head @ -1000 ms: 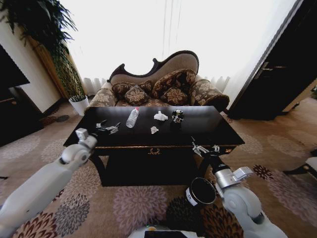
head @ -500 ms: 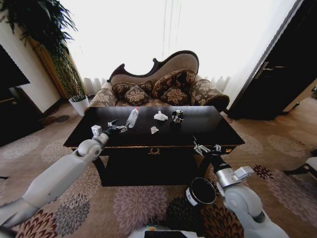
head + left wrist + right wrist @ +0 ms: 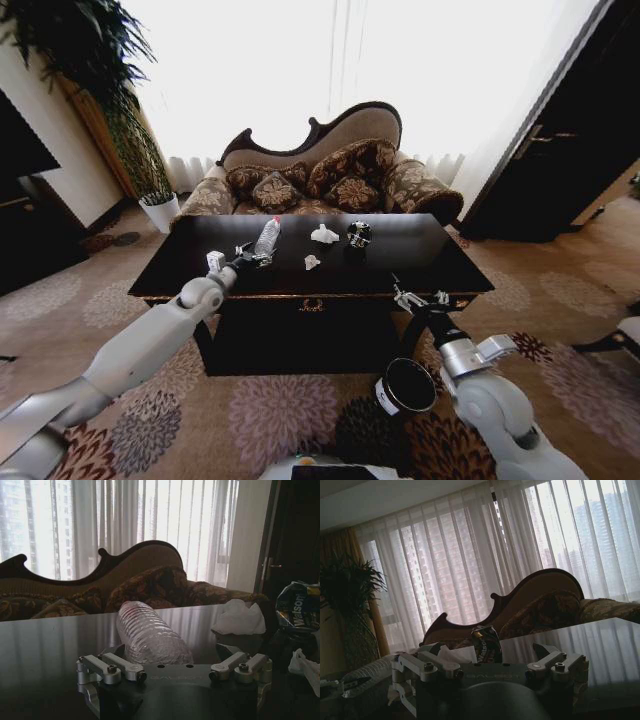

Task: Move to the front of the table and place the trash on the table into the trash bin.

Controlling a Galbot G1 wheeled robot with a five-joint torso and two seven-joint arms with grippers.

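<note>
The left arm stretches forward and up from the robot's left side, reaching over the front edge of the surface [image 3: 200, 280], with the left gripper [image 3: 247, 258] low above the dark glossy top. Its fingers stand apart, holding nothing. A clear plastic bottle [image 3: 150, 637] lies on its side just beyond the left gripper, its ribbed body pointing between the open fingers; whether they touch it cannot be told. Past the bottle lie a white crumpled tissue [image 3: 324, 235], a smaller white scrap [image 3: 311, 262] and a crushed dark can [image 3: 358, 234]. The right arm is bent low, the right gripper [image 3: 418, 299] by the surface's front edge, fingers apart and empty. The trash bin [image 3: 405, 387] stands on the carpet below the right gripper.
</note>
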